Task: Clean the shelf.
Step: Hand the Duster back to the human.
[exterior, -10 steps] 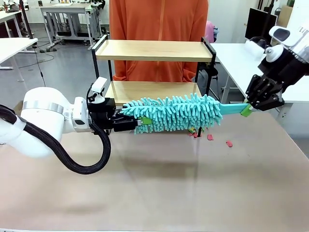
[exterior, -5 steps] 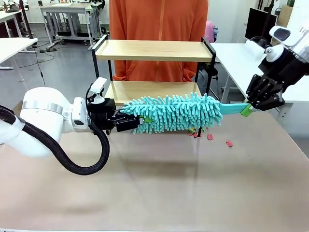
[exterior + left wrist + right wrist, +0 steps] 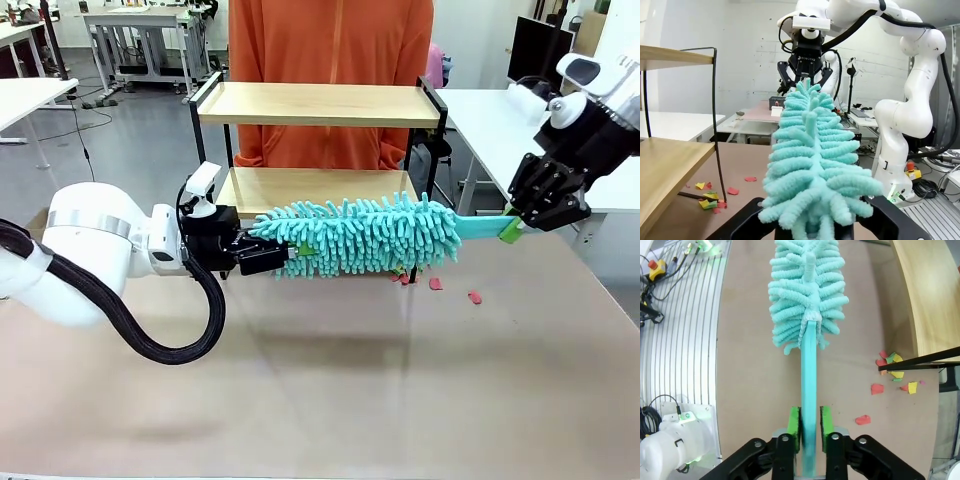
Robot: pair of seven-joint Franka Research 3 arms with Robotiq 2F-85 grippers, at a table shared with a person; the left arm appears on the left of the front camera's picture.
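The right gripper (image 3: 809,429) is opening around the flat handle (image 3: 808,390) of a teal duster (image 3: 365,235), green pads on either side of the handle. The duster is held level above the table (image 3: 330,380), the handle at the right and the fluffy head reaching left across the middle.

The left gripper (image 3: 278,255) meets the head's left end. Its black fingers (image 3: 740,227) lie on either side of the tufts, which bulge out between them; whether the pads press the head I cannot tell.

The shelf (image 3: 318,105) stands at the far side of the table, just behind the duster, with a person in an orange top (image 3: 330,45) right behind it. Both boards are bare. The duster hangs in front of the lower board (image 3: 300,187), near its front edge.

Small paper scraps (image 3: 436,284), red, yellow and green, lie on the table by the shelf's near right leg, under and just right of the head.
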